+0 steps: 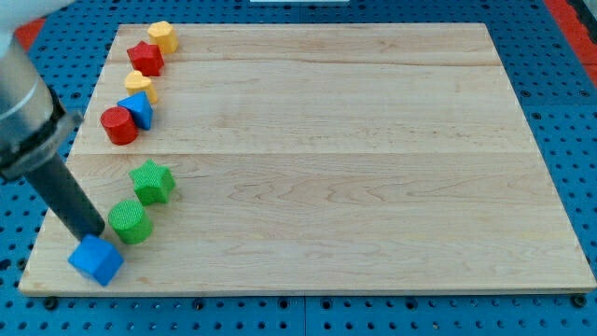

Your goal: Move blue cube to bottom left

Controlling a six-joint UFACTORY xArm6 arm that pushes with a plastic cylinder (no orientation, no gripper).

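Observation:
The blue cube lies at the board's bottom left corner, close to the lower edge. My dark rod comes down from the view's upper left, and my tip sits at the cube's top edge, touching or nearly touching it. A green cylinder stands just right of the tip, and a green star lies above that.
Along the board's left side lie a red cylinder, a blue triangular block, a yellow block, a red star and a yellow block. The wooden board rests on a blue pegboard.

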